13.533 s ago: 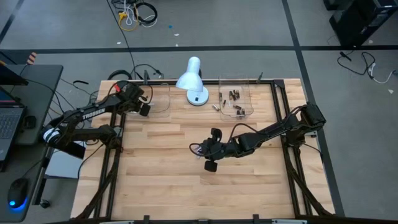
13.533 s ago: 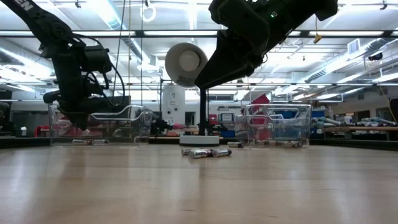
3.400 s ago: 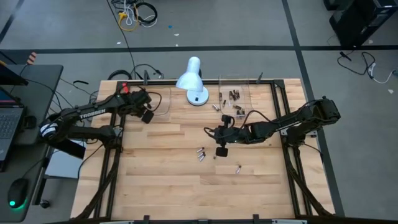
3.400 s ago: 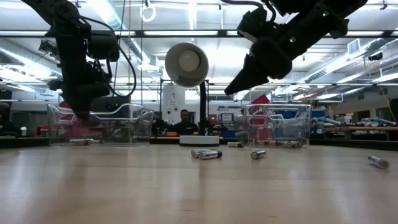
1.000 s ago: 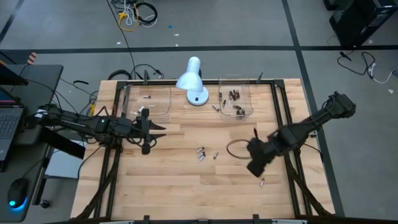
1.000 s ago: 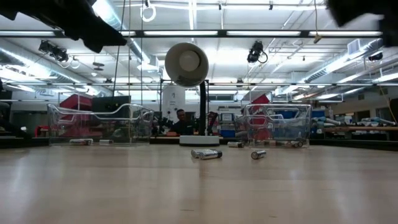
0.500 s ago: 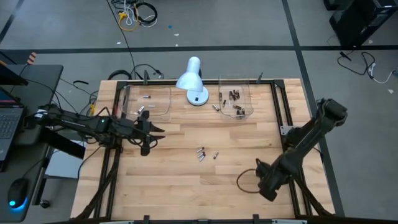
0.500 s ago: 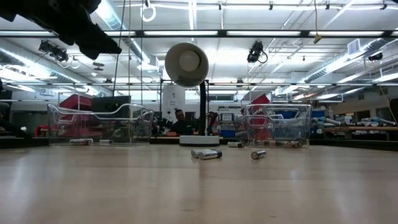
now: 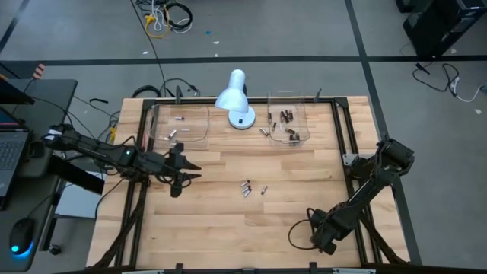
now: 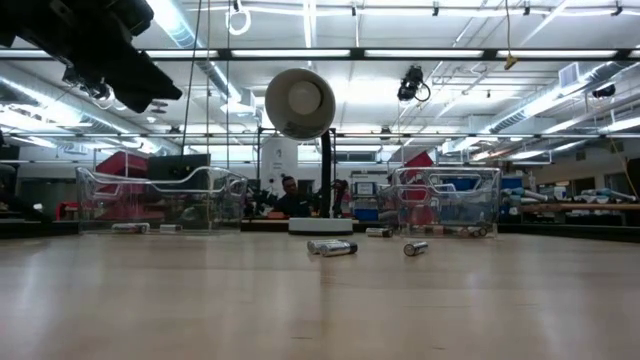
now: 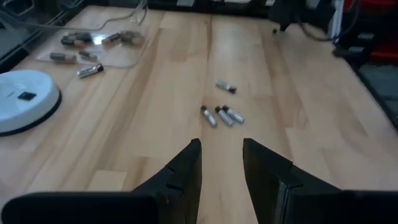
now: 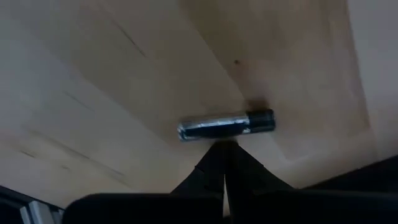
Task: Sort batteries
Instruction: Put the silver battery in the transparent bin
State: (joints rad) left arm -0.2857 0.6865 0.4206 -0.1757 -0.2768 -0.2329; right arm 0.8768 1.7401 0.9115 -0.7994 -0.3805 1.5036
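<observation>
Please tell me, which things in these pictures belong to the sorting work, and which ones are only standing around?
Belong to the work:
- loose batteries mid-table
- one battery right at the shut right gripper, not held
- batteries already in the right tray and the left tray
- left gripper, open, empty, facing the loose ones

Only standing around:
- white desk lamp
- laptop beside the table

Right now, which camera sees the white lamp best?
The high view: the whole lamp shows from above, head and round base, between the two trays. The low view gives its round head face-on, stem and base behind. The left wrist view catches only its base. The right wrist view misses it.
</observation>
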